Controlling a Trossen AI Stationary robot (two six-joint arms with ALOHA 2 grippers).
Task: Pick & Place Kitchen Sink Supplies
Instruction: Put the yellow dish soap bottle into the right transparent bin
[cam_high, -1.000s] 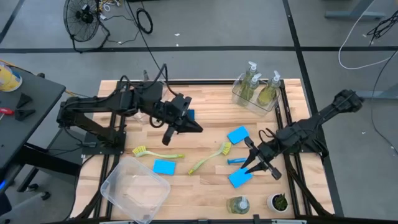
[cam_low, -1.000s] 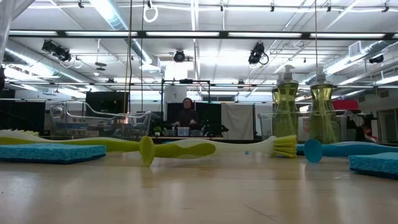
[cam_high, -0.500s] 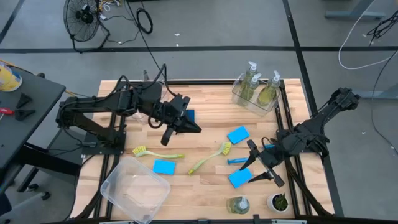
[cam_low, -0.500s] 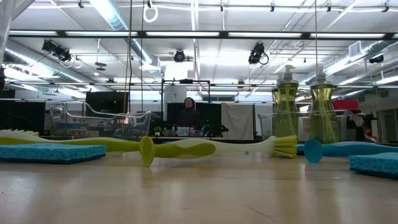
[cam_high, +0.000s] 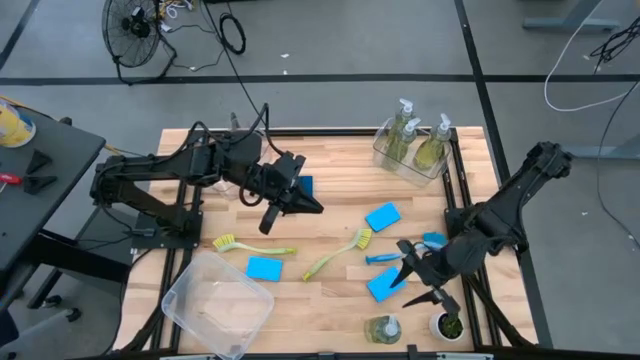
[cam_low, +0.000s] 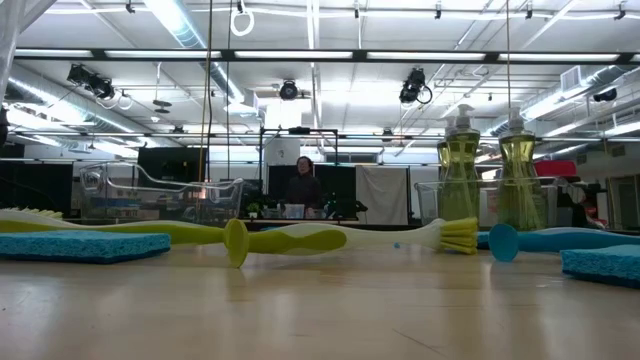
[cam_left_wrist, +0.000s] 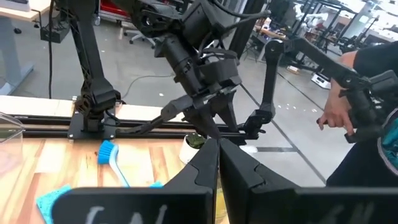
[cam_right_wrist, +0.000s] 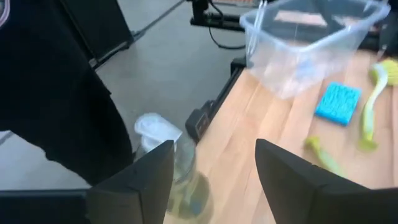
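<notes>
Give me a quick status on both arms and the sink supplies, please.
Left tool shut, hovering mid-table, empty. Right tool open above the blue sponge near the lone soap bottle. Nothing gripped; small plant pot close by.

Three soap bottles (cam_high: 412, 135) stand in the far-right bin (cam_high: 408, 160); an empty bin (cam_high: 218, 303) sits near-left

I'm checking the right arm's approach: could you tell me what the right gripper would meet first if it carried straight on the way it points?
Most likely the soap bottle at the table's near edge: the open right gripper frames it in its wrist view. Depth is unclear, so this is a judgement.
</notes>
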